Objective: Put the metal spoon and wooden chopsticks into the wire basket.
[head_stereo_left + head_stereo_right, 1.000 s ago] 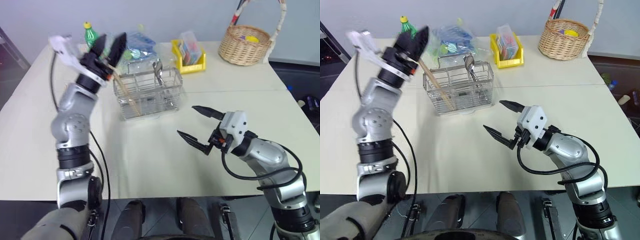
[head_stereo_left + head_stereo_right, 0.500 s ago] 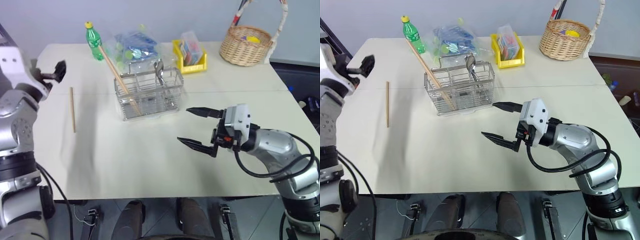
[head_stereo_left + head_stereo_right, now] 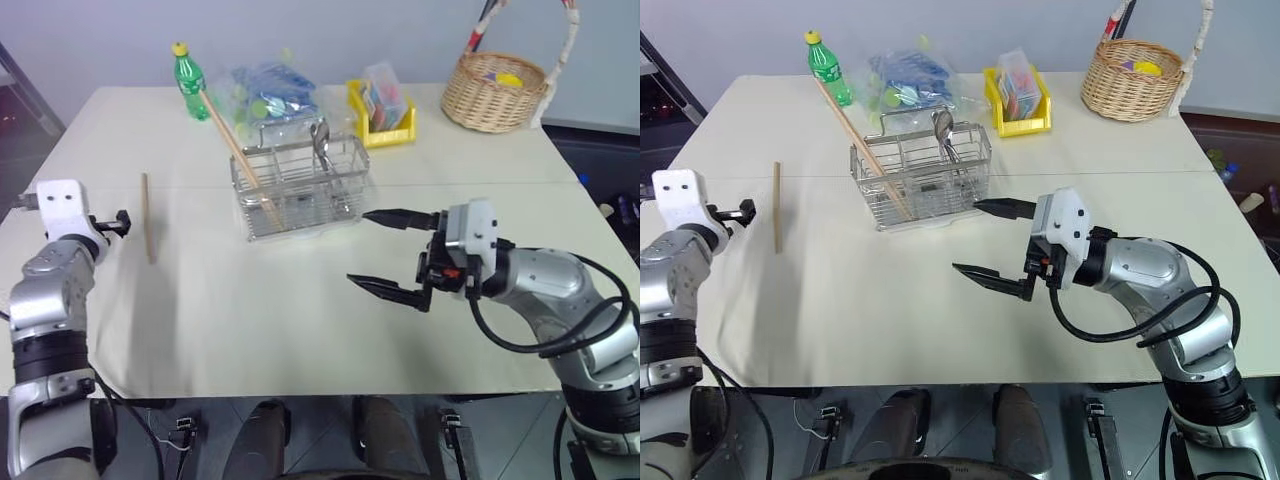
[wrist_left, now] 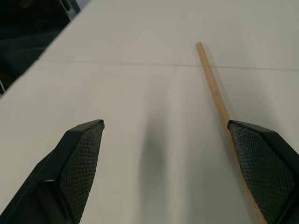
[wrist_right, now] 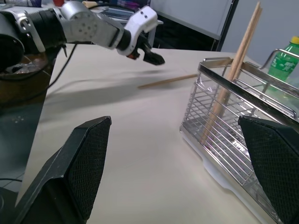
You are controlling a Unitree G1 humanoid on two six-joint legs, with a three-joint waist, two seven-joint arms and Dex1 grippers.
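The wire basket (image 3: 300,190) stands mid-table. The metal spoon (image 3: 320,145) sits upright in it, and one of the wooden chopsticks (image 3: 235,150) leans out of its left end. A second chopstick (image 3: 147,217) lies flat on the table to the left. My left gripper (image 3: 118,222) hovers low just left of that stick, open and empty. In the left wrist view the stick (image 4: 215,91) runs past one finger. My right gripper (image 3: 358,248) hangs open and empty in front of the basket's right corner, pointing left.
Behind the basket are a green bottle (image 3: 186,70), a clear bag of blue items (image 3: 265,92) and a yellow bin (image 3: 380,110). A round wicker basket (image 3: 495,90) stands at the far right. The table's left edge is close to my left gripper.
My left arm has swung from above the wire basket out to the left and down beside the flat chopstick. The right gripper rose slightly and stayed open.
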